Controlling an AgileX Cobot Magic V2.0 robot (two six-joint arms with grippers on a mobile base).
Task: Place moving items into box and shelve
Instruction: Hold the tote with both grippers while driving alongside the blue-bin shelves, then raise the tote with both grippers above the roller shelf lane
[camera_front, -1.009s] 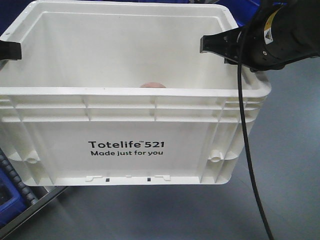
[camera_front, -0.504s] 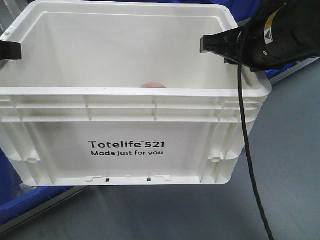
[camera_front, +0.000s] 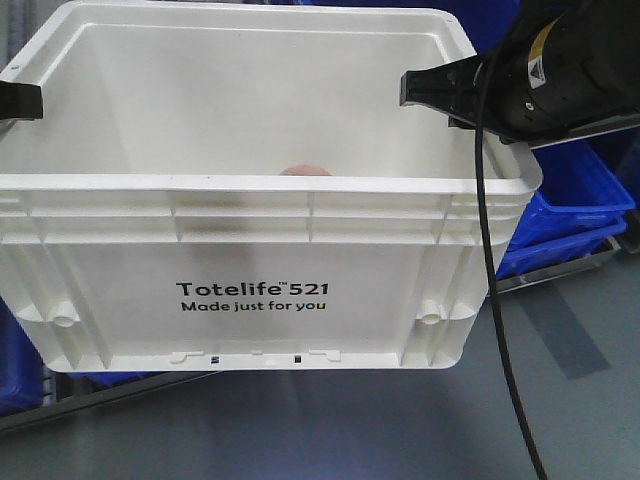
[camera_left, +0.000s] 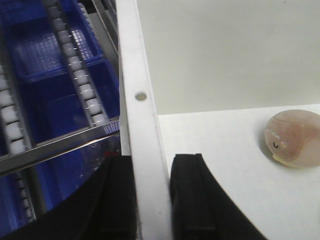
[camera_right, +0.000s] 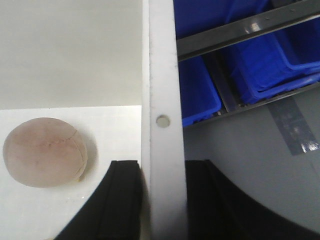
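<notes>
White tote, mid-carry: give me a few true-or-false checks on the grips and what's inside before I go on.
1. Both pincers clamp the white tote by its side walls. True: left pincer, right pincer, each with one finger inside and one outside.
2. The tote is empty. False: a pale pink ball lies on its floor.
3. The tote's print faces the front camera. True.
4. The ball is held in a pincer. False: it lies loose.
5. Red bins sit behind the tote. False: blue bins.
</notes>
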